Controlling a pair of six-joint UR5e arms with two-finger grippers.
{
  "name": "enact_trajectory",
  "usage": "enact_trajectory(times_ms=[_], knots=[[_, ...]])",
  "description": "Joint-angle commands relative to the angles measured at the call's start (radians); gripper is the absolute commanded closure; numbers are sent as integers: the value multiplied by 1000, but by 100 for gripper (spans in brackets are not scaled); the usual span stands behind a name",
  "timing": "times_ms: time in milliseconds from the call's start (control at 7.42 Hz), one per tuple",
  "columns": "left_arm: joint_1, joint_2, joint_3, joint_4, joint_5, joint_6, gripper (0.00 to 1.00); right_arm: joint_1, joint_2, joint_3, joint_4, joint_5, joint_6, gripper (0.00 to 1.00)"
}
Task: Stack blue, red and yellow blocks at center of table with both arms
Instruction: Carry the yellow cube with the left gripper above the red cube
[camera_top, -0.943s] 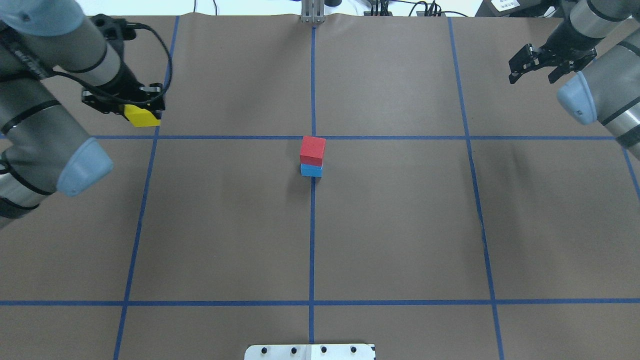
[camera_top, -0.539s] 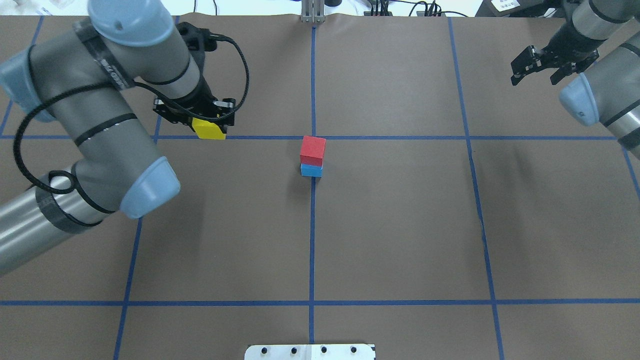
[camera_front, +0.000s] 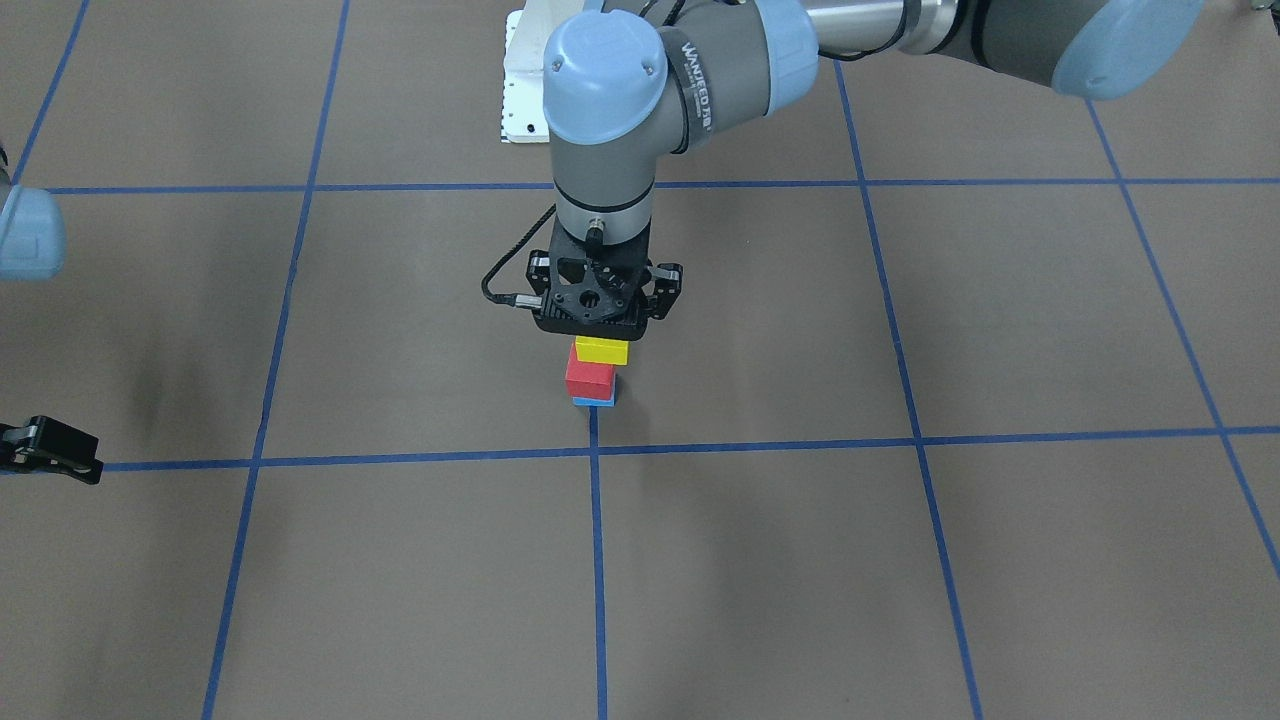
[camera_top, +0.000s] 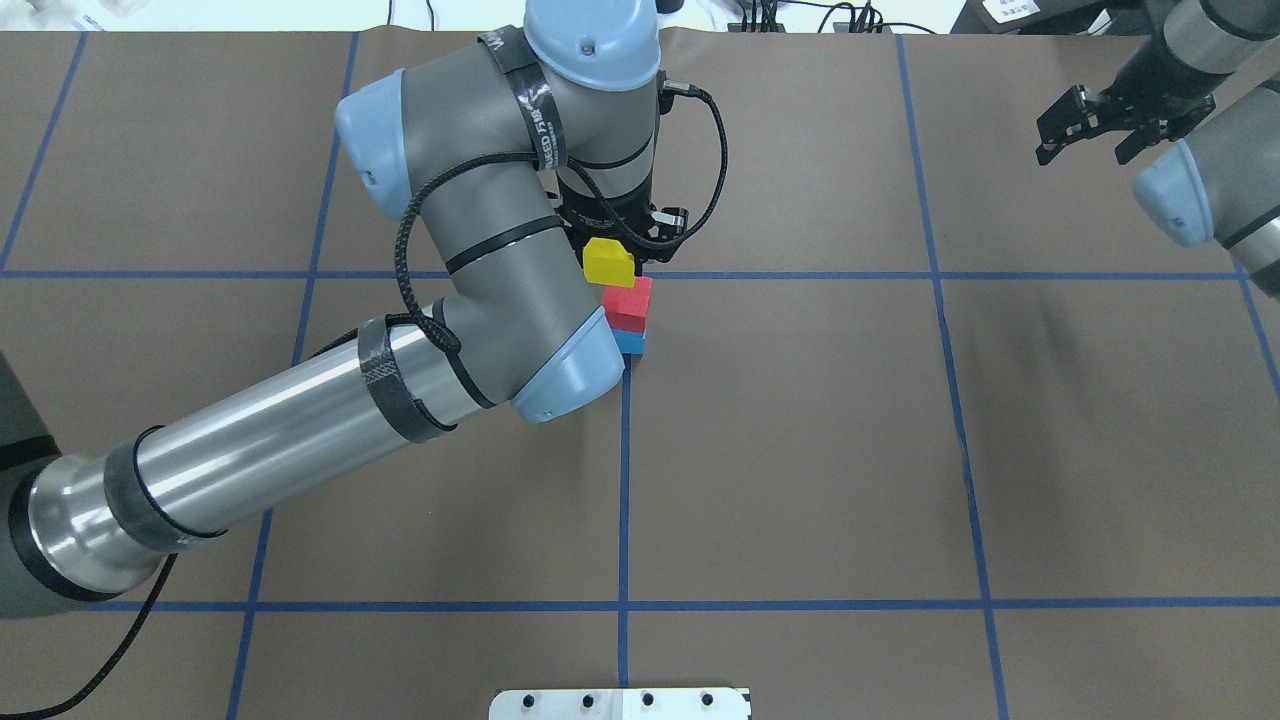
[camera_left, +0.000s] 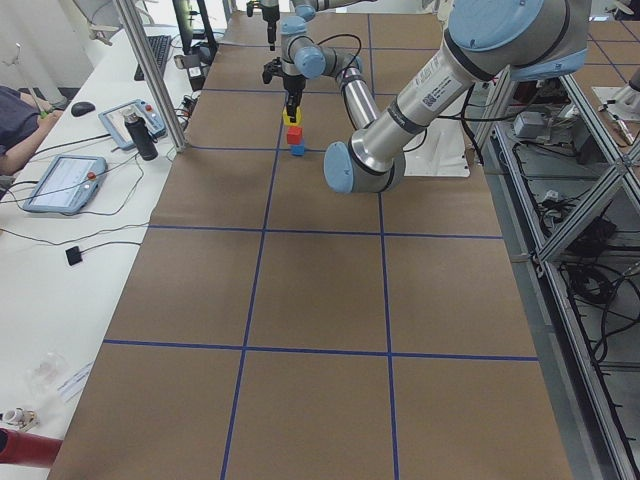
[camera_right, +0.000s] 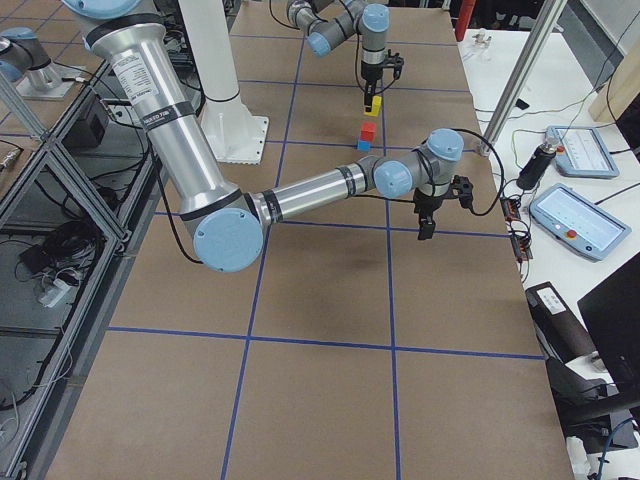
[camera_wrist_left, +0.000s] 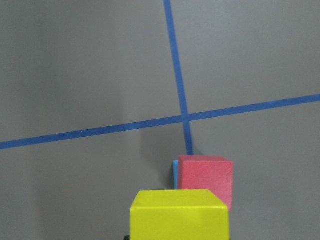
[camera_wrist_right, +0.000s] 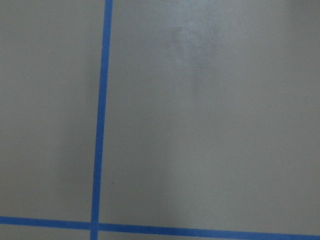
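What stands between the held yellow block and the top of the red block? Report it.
Nothing visible. The left gripper holds the yellow block just above the red block, which sits on the blue block; the side views show only open air between them.

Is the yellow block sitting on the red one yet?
No: a side view shows a gap between the yellow block, in the left gripper, and the red block.

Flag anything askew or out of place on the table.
Only a minor thing: the red block sits slightly offset on the blue block, so a blue sliver shows on one side. The yellow block hangs in the left gripper above them.
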Motion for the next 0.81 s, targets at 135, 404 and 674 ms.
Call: enact_trajectory(times_ms=[135, 404, 674], knots=[[19, -15, 62, -28, 1, 4, 100, 2, 0, 2, 0, 0, 0, 1], [19, -15, 87, -56, 1, 4, 100, 2, -2, 4, 0, 2, 0, 1], [33, -9, 87, -57, 1, 2, 100, 3, -3, 4, 0, 3, 0, 1]])
